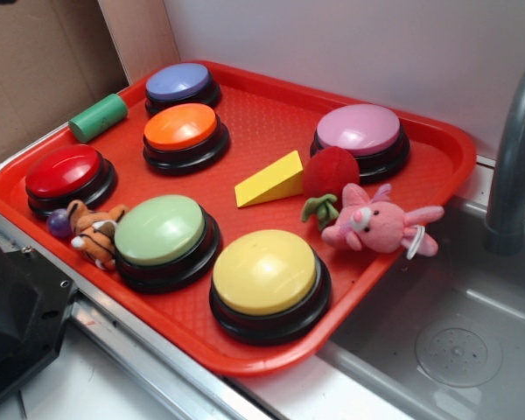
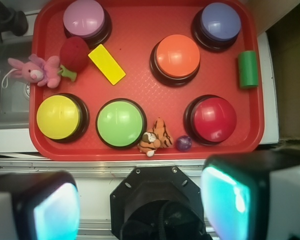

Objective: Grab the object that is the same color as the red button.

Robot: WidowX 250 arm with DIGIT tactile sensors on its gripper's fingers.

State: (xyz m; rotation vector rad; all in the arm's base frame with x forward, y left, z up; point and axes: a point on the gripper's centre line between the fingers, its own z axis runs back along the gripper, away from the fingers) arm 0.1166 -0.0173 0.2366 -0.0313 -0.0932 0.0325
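Clearly nothing is grasped yet: the gripper point(image 2: 140, 205) hovers off the tray's point(image 2: 140, 37) edge, fingers point(image 2: 55, 207) wide and empty, while the red plush ball point(image 2: 74, 53) lies untouched near the pink button point(image 2: 85, 19).

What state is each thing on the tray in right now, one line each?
Red plush ball: on the tray, not grabbed, touching the pink button's base.
Red button: unpressed, nothing on it.
Pink bunny: lying over the tray's edge.
Yellow wedge: lying flat beside the ball.
Green cylinder: on its side, at the tray's rim.
Gripper: open, above the tray's near side.
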